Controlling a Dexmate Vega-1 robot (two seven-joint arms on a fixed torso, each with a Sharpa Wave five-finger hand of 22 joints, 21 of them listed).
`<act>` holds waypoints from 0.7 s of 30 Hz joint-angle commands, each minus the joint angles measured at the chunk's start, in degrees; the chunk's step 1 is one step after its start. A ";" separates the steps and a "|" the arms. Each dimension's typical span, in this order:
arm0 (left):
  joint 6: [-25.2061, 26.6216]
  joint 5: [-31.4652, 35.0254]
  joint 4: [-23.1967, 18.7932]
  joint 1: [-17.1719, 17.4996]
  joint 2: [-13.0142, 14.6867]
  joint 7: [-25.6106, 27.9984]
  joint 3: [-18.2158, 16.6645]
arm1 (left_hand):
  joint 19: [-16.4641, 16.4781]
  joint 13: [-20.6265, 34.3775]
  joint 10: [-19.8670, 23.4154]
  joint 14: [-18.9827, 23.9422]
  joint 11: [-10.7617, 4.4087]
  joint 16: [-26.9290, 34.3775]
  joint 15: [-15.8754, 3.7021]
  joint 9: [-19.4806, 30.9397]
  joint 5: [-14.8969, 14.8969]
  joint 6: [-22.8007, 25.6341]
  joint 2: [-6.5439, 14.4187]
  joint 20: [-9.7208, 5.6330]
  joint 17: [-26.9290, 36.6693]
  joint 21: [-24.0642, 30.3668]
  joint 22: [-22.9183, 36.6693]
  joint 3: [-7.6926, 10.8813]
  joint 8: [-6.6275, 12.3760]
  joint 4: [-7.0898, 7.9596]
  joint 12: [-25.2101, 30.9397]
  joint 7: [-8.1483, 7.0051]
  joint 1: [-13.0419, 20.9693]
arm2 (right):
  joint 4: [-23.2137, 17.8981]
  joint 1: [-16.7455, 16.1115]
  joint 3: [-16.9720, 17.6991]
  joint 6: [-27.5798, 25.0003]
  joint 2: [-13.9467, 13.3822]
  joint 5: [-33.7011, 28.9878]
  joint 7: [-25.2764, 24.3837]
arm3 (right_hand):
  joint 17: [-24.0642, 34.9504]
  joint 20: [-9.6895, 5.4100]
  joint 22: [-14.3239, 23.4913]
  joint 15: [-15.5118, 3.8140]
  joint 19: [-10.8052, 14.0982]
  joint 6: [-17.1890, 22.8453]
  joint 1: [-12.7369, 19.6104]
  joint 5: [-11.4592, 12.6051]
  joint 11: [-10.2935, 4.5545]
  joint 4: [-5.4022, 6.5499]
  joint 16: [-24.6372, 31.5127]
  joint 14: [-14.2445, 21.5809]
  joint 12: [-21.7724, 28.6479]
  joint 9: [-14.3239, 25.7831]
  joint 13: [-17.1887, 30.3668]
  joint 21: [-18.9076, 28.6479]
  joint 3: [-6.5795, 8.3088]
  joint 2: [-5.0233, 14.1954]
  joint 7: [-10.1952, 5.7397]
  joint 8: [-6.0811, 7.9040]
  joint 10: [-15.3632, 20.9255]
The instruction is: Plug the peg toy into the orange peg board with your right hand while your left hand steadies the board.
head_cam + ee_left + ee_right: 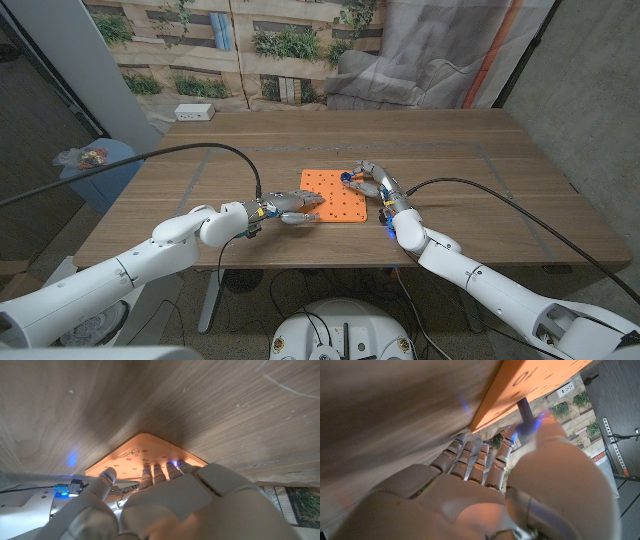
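Left robot hand [291, 207] presses fingers down on the orange peg board [335, 206] near its left edge. Right robot hand [373, 184] pinches the dark peg toy [524, 409] at the board's far edge.

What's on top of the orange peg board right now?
The left robot hand rests fingers on the orange peg board; the right robot hand holds a blue peg at its far right corner. Holes beneath them are covered.

Orange peg board [336, 198], blue peg toy [347, 179]
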 commanded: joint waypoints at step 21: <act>-0.48 -0.77 1.17 -0.40 -0.29 -0.01 0.15 | 0.60 0.24 2.48 1.91 0.44 0.70 -4.41 0.33 -0.20 0.77 4.91 -7.73 0.54 0.41 0.27 -0.04 0.38 -0.02 0.43 -0.04 0.10 | 1.54 0.43 0.09 1.99 0.38 1.24 1.10 | -0.27 1.26 0.18 -0.12 -1.19 -2.63 -1.84 -0.35 1.57 -0.02 -1.08 -1.09 -0.91 -1.01 0.32 -0.19 -1.07 0.73 -2.53 -2.92 -2.62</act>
